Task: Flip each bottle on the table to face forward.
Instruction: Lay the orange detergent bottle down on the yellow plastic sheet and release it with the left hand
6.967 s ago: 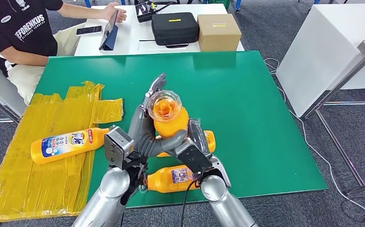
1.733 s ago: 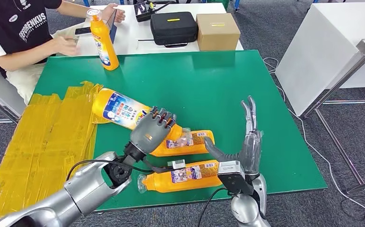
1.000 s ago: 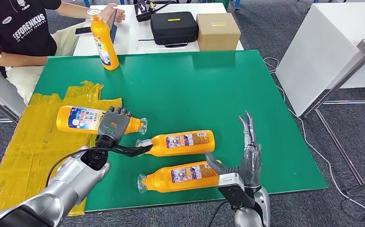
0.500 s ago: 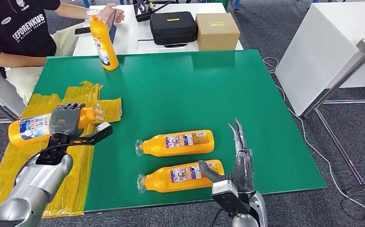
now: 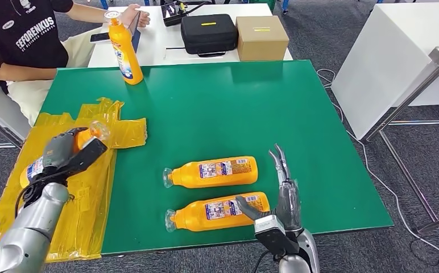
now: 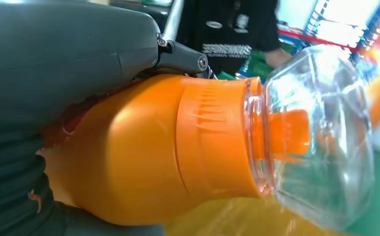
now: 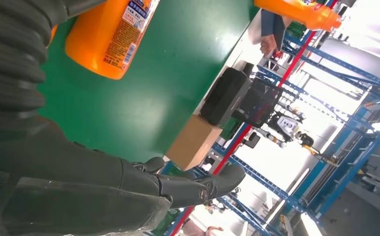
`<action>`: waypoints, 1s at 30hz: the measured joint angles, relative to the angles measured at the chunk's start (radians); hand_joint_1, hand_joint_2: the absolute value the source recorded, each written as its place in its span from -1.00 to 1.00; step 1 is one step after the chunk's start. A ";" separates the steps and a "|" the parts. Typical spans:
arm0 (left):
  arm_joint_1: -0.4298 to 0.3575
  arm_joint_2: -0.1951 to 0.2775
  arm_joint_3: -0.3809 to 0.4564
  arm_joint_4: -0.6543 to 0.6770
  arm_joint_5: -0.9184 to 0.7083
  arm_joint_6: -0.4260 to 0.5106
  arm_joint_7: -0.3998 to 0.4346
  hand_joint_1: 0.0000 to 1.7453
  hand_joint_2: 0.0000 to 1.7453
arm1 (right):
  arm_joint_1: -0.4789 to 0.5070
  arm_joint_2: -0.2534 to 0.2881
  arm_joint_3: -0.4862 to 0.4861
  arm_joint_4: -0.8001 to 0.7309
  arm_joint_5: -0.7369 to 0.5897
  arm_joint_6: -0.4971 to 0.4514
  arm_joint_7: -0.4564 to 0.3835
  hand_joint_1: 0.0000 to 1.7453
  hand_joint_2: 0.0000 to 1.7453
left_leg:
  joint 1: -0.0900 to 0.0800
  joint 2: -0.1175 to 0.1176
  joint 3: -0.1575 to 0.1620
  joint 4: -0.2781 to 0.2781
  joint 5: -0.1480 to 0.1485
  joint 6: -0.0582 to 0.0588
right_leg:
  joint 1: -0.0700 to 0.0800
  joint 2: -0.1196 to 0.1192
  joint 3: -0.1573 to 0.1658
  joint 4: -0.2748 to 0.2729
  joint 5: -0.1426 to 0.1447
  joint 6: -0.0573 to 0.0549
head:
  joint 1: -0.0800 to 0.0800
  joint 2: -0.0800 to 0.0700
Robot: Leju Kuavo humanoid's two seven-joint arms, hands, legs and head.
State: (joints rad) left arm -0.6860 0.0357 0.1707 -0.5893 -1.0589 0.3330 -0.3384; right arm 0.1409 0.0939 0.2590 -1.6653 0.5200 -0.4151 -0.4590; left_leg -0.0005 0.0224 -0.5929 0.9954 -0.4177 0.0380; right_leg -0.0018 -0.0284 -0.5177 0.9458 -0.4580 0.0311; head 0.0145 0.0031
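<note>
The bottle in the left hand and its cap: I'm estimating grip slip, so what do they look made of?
The bottle looks like smooth, opaque orange plastic with a soft sheen. Its cap looks like clear rigid plastic: the orange spout shows through it.

Four orange bottles (image 5: pixel 214 172) (image 5: pixel 216 211) (image 5: pixel 124 50) (image 5: pixel 63 153): two lying, one upright (far corner), one held.

- My arms are silver and rounded; a black cable loops along my left arm (image 5: pixel 32 219).
- My left hand (image 5: pixel 63 152) has a grey back and dark fingers (image 5: pixel 86 154).
- My right hand (image 5: pixel 280 199) carries a grey block and slim grey fingers (image 5: pixel 280 162).
</note>
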 joint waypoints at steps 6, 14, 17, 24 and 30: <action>-0.004 0.000 0.021 -0.010 0.047 -0.021 -0.015 1.00 1.00 | -0.023 -0.002 0.000 0.022 -0.008 0.003 -0.002 -1.00 1.00 | 0.000 -0.001 0.001 0.000 0.001 -0.001 | 0.000 -0.001 0.000 0.001 0.000 0.000 | 0.000 0.000; -0.003 0.000 0.021 -0.010 0.065 -0.018 -0.023 1.00 1.00 | -0.035 -0.004 0.001 0.045 -0.010 0.004 -0.002 -1.00 1.00 | 0.000 -0.002 0.001 0.000 0.001 -0.001 | 0.000 -0.001 0.001 0.001 0.000 0.000 | 0.000 0.000; -0.003 0.000 0.021 -0.010 0.065 -0.018 -0.023 1.00 1.00 | -0.036 -0.005 0.001 0.050 -0.010 0.003 -0.002 -1.00 1.00 | 0.000 -0.002 0.001 0.000 0.001 -0.001 | 0.000 -0.001 0.001 0.001 0.000 0.000 | 0.000 0.000; -0.003 0.000 0.021 -0.010 0.065 -0.019 -0.023 1.00 1.00 | -0.039 -0.007 0.002 0.058 -0.011 0.004 -0.002 -1.00 1.00 | 0.000 -0.002 0.001 0.000 0.001 -0.001 | 0.000 -0.001 0.001 0.001 0.000 0.000 | 0.000 0.000; 0.002 -0.003 0.020 -0.012 0.106 -0.049 -0.038 1.00 1.00 | -0.039 -0.008 0.004 0.062 -0.013 0.000 -0.002 -1.00 1.00 | 0.000 -0.002 0.002 0.000 0.001 -0.001 | -0.001 -0.001 0.001 0.001 0.000 0.000 | 0.000 0.000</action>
State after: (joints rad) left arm -0.6843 0.0322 0.1905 -0.6012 -0.9529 0.2836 -0.3768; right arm 0.1019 0.0854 0.2634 -1.6033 0.5068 -0.4148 -0.4608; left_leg -0.0005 0.0200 -0.5913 0.9954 -0.4165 0.0366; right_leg -0.0024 -0.0297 -0.5168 0.9471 -0.4581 0.0310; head 0.0145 0.0031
